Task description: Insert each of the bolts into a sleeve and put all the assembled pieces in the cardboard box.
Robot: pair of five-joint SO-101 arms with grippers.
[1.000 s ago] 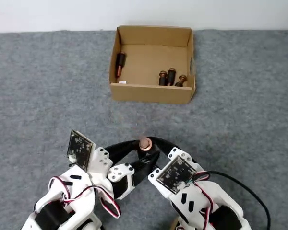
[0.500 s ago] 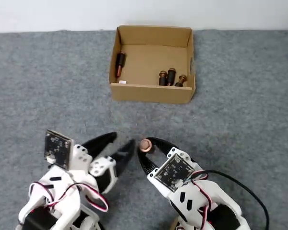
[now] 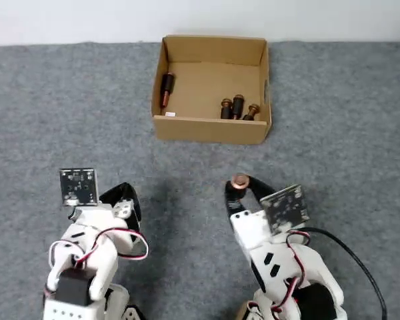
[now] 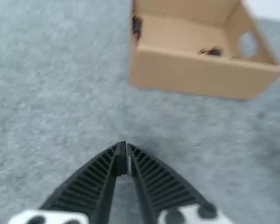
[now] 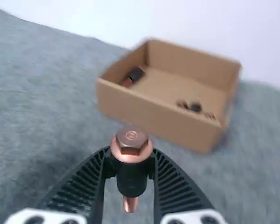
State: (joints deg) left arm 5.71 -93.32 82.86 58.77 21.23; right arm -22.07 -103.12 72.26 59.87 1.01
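No legible text, numbers or brand marks in any view. The cardboard box (image 3: pixel 210 131) has a small white sticker (image 3: pixel 171 114) at its front wall near one corner, too small to read. The bolt (image 5: pixel 131 141) head has a stamped round mark, possibly a character, but it's blurred. The left wrist board (image 3: pixel 78 187) and right wrist board (image 3: pixel 284 206) show only specks where any print would be, none of them resolvable.
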